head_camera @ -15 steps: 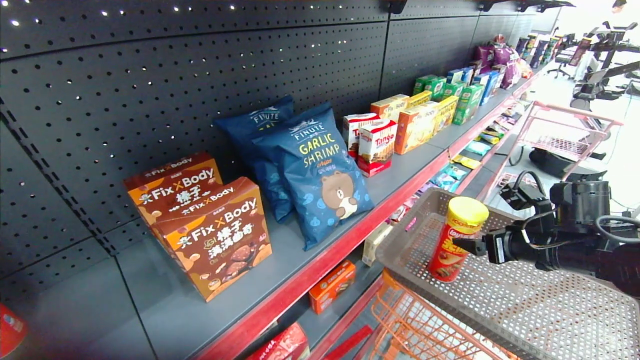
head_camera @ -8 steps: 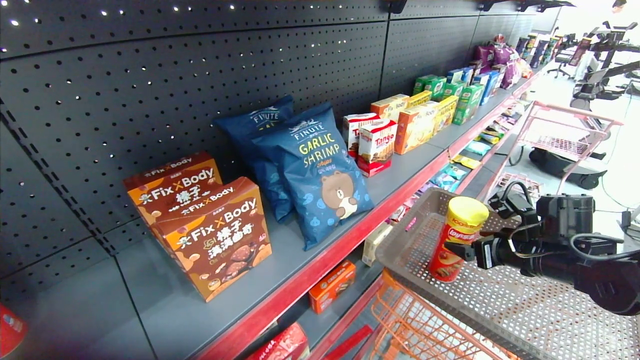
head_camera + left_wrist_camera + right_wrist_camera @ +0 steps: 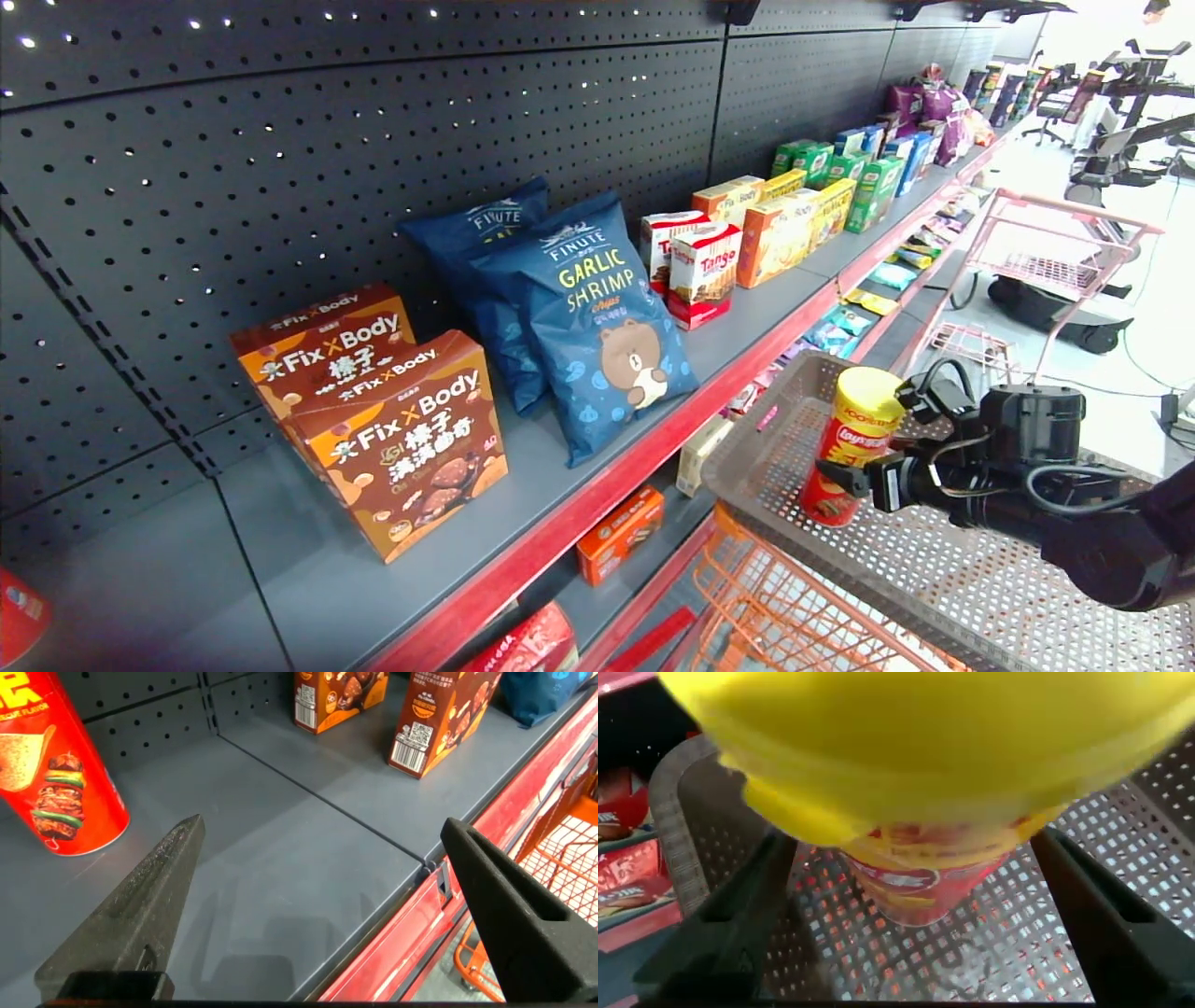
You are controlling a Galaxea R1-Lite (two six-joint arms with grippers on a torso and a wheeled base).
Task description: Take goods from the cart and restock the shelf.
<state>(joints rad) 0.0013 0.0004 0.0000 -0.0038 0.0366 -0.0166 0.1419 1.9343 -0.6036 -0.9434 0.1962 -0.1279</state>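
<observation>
A red chips can (image 3: 851, 439) with a yellow lid stands upright in the grey perforated basket (image 3: 943, 569) on top of the orange cart (image 3: 775, 607). My right gripper (image 3: 845, 471) is open at the can's middle, one finger on each side of it. In the right wrist view the can (image 3: 924, 873) sits close up between the two dark fingers (image 3: 738, 924). My left gripper (image 3: 318, 915) hangs open over a bare stretch of the grey shelf (image 3: 308, 831), holding nothing. A second red can (image 3: 56, 775) stands on that shelf beside it.
Brown snack boxes (image 3: 401, 439), blue chip bags (image 3: 597, 327) and further boxes (image 3: 705, 271) line the shelf (image 3: 308, 560), with bare room left of the brown boxes. The shelf's red front edge (image 3: 597, 490) runs next to the cart. A pink cart (image 3: 1055, 252) stands behind.
My right arm has moved left toward the chips can, bringing its open fingers from beside the can to around it. The can has stayed upright in the basket.
</observation>
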